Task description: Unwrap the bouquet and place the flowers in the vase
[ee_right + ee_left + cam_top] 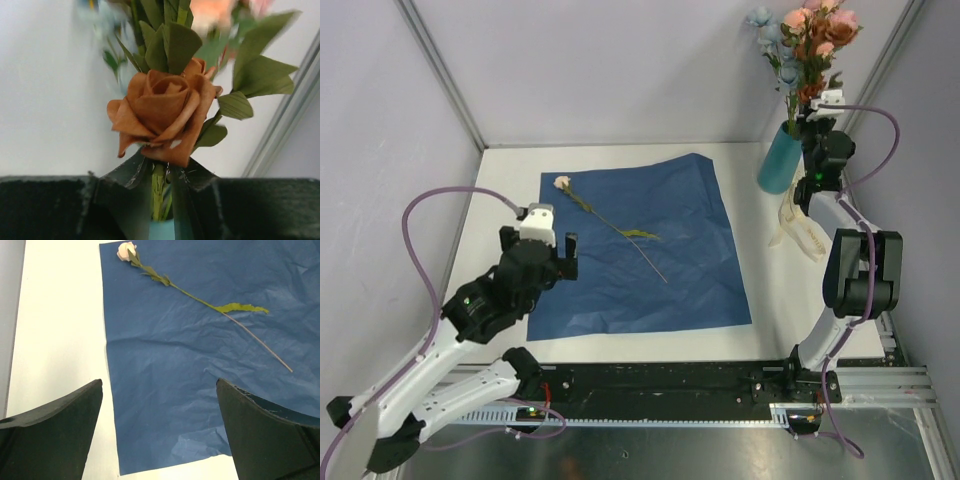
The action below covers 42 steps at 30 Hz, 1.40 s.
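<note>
At the right end effector [161, 197]: two dark fingers [127, 175] set close on either side of thin green stems, directly under a rust-brown rose [160, 120]. Clenched on the stems or already released: cannot tell. Just below the fingers, at 6 o'clock in the wrist view, a sliver of the tall slim teal-green vase [161, 231]. Toward 12 o'clock above the rose, green leaves and blurred pink and pale blue blossoms.

From overhead: the same end effector at the neck of the vase, in the 1 o'clock corner of the white bench [500, 190]. Upright out of the vase mouth, the flowers [812, 40]. At 5 o'clock from the vase, just beside the right arm, a crumpled cream ribbon [798, 228] lying on the bench.

At the left end effector [160, 440]: released, jaws spread wide, nothing between them. Hovering over the 9 o'clock edge of a flat dark blue tissue paper sheet [200, 390] at mid-bench. On the sheet, a single pale pink rose with a long thin stem [230, 308]. Head at the sheet's 11 o'clock corner, stem tip pointing toward 4 o'clock, well apart from the left fingers.
</note>
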Tool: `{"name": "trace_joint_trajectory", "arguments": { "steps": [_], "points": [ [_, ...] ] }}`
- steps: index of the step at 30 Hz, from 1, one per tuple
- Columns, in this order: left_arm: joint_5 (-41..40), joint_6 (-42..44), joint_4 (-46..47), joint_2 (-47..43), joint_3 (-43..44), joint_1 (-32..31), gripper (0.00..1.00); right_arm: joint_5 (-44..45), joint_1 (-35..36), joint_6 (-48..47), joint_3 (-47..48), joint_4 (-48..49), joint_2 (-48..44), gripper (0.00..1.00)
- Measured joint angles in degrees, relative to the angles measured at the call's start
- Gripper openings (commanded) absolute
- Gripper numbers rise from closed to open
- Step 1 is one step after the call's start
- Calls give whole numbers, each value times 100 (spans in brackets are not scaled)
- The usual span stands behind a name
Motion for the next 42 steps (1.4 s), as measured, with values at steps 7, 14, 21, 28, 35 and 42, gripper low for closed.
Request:
{"name": "trace_joint_trajectory", "arguments": {
  "steps": [7,14,21,28,35,42],
  "points": [
    [-76,-420,81,927,815,74,100,221,-160,636,-304,-909,-26,55],
    [120,-1397,162,1904,1602,697,94,35,-400,1311,-575,-2072,-929,73],
    [638,-2793,168,3021,2350,1567,83,-516,-354,2072,-1003,-3593,-2673,77],
    [1237,-3766,280,4330,2997,2264,72,-968,-240,2771,-1991,-5007,-4221,72],
    [1292,-4516,240,6022,3565,2437,47,-1161,599,3110,-3084,-5549,-5871,70],
    [1394,-4725,127,7488,4181,2750,48,-1010,1180,3091,-3088,-5646,-6424,70]
  ]
}}
